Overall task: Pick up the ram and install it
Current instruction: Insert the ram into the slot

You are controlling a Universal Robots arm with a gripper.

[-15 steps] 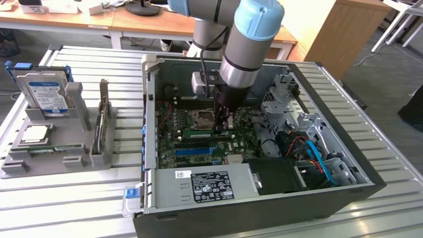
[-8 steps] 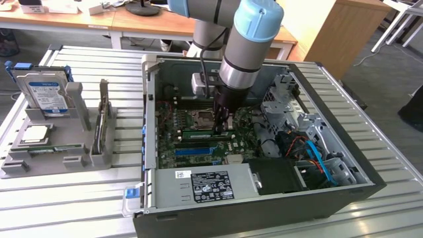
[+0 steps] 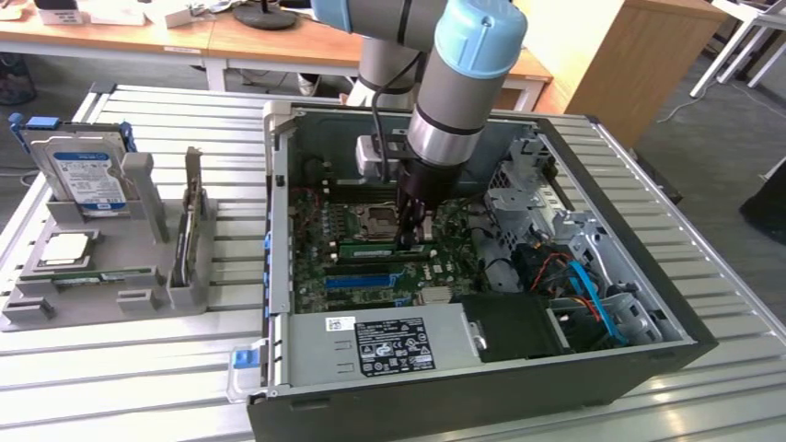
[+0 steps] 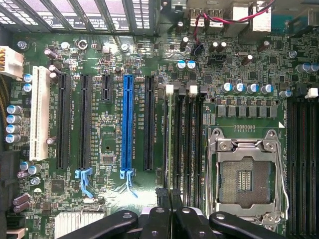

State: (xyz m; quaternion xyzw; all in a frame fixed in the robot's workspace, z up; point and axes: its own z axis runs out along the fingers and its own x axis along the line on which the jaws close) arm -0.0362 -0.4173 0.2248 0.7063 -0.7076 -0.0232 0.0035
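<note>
The ram [image 3: 375, 250] is a narrow green stick lying level in a memory slot on the motherboard, inside the open computer case. My gripper [image 3: 411, 241] reaches straight down into the case with its tips on the ram's top edge, toward the end at the exterior view's right. In the wrist view the gripper [image 4: 169, 193] is shut, its black fingers [image 4: 158, 219] pressed together over the row of black memory slots. The ram [image 4: 168, 144] runs edge-on away from the tips in the slot nearest the blue connector. No gap shows between the fingers.
The processor socket [image 4: 246, 174] is open beside the slots, and the blue expansion slot [image 4: 127, 124] is on their other side. The case wall [image 3: 276, 230] and drive cage [image 3: 540, 198] hem in the arm. A grey fixture [image 3: 147, 295] holds a hard drive [image 3: 86, 175] and processor chip [image 3: 68, 249].
</note>
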